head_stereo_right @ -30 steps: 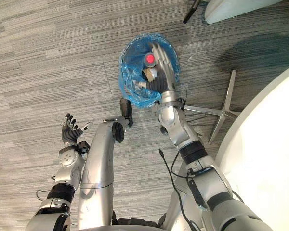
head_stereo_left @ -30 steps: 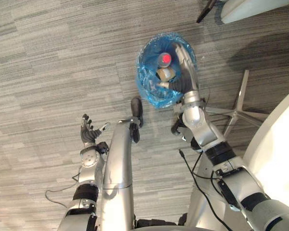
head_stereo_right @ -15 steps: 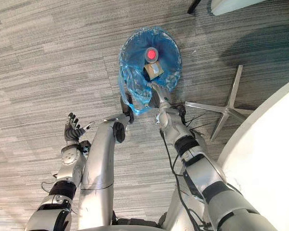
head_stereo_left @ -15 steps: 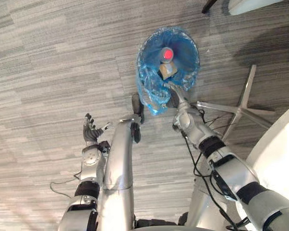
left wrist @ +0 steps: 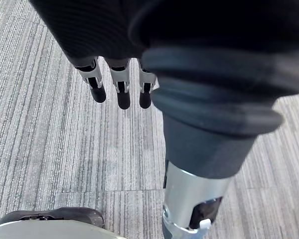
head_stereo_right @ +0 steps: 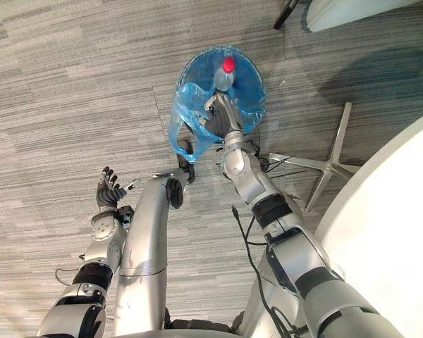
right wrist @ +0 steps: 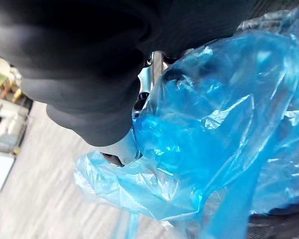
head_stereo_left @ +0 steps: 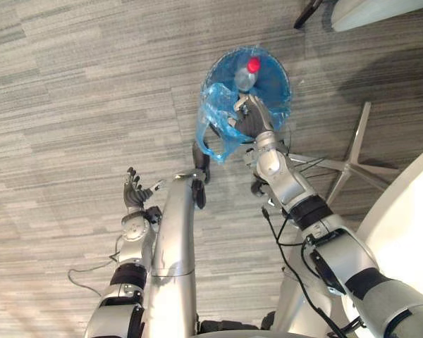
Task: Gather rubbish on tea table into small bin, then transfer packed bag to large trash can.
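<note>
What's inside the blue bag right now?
A bottle with a red cap lies in the blue bag, and the right hand reaches in beside it. Anything under the hand and the crumpled plastic is covered.

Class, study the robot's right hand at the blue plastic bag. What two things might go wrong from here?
1. The thin blue plastic bag bunches loosely by the right hand; pulling might tear it.
2. The red-capped clear bottle sits near the bag's open mouth and may spill out; the open left hand is away, offering no support.
</note>
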### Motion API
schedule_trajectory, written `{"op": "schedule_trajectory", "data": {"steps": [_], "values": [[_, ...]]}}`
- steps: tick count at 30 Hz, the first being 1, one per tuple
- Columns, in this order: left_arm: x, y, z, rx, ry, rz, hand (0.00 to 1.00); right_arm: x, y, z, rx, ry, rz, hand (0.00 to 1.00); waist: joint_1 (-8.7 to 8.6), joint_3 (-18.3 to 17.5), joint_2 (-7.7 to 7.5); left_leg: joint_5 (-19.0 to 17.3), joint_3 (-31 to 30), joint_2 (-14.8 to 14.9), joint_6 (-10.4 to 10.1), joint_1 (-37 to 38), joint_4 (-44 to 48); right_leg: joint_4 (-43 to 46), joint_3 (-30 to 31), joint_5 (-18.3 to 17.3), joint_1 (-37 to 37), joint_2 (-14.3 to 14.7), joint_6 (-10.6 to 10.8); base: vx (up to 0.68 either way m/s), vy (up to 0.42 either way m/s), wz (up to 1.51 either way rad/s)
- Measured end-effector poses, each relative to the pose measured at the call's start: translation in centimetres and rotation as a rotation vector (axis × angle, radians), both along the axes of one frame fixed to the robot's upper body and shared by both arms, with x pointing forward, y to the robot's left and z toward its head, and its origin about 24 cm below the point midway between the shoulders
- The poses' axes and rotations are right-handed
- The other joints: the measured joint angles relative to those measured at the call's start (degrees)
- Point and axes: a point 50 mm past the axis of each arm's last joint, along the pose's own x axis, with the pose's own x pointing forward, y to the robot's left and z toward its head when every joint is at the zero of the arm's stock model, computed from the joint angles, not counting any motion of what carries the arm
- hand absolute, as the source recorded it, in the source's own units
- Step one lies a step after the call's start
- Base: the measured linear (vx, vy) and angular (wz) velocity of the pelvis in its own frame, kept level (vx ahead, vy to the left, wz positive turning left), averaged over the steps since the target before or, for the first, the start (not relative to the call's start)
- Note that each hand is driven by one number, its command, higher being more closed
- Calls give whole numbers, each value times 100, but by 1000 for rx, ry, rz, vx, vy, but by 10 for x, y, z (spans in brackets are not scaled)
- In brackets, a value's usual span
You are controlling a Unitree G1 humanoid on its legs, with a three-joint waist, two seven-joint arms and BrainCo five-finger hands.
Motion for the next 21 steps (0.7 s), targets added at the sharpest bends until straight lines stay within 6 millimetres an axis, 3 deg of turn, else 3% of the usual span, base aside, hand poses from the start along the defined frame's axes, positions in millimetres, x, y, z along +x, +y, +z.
{"op": "schedule_trajectory", "data": {"steps": [4,6,11,13,15,17,18,19,21], "values": [[-9,-25,-15,-16,52,-91,0,-22,3,-26,188,98,85,100,-21,-2,-3,114,28,-16,-116,1125,-648,-653,-155,141,1127,130,-16,-41,-25,-3],[-25,-38,-34,-36,122,-129,0,-39,9,-38,304,134,151,100,-32,-103,4,214,119,-4,-148,1957,-1180,-1250,-179,317,1900,304,14,28,-64,-19],[-56,-33,-66,-37,256,-134,0,-56,24,-48,412,173,262,100,-38,-281,-21,539,531,101,-123,3528,-2472,-3022,-42,1074,3373,839,171,90,-39,-44],[-61,-31,-72,-14,287,-154,0,-59,29,-50,406,186,296,100,-26,-308,-55,662,706,60,-95,3965,-2774,-3318,101,1263,3706,897,196,139,15,-35],[-65,-28,-74,1,300,-176,0,-63,34,-55,393,207,320,100,-46,-319,-63,722,806,48,-1,4289,-2903,-3129,254,1187,3894,875,251,51,-18,-2],[-72,-19,-75,23,306,-172,0,-67,38,-59,376,227,360,100,-101,-334,-72,740,715,50,50,4661,-2875,-1424,534,413,4101,801,337,33,-170,32],[-77,-15,-76,29,309,-170,0,-69,40,-61,375,236,368,100,-131,-388,-88,743,637,39,42,4721,-2849,-1199,596,272,4257,808,419,5,-249,50],[-90,-7,-74,41,301,-151,0,-74,43,-67,373,255,380,100,-142,-594,-196,759,459,-50,-19,4783,-2794,-1282,828,26,4495,914,522,-51,-180,38],[-98,-8,-70,40,276,-146,0,-76,42,-69,354,256,388,100,-85,-773,-140,875,210,-106,-192,4873,-3118,-1960,806,-129,4855,1129,556,-109,-152,3]]}}
